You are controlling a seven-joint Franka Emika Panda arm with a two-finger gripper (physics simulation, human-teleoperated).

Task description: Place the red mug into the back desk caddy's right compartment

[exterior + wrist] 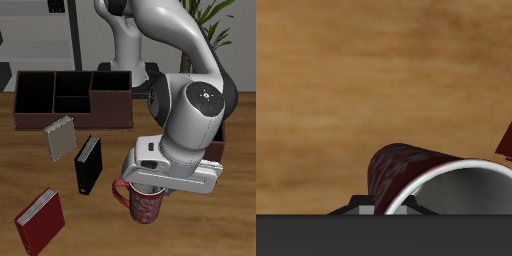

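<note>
the end effector (150,189) sits over the red mug (145,206) at the surface's 6 o'clock front edge, grasping its rim, with the fingertips on either side of the wall; a shallow hold could drop it before the back desk caddy (70,98) at 10 o'clock.

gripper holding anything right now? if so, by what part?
Yes, the red mug, by its rim. The gripper sits right over the red mug at its rim, and the wrist view shows the fingers closed on it.
</note>
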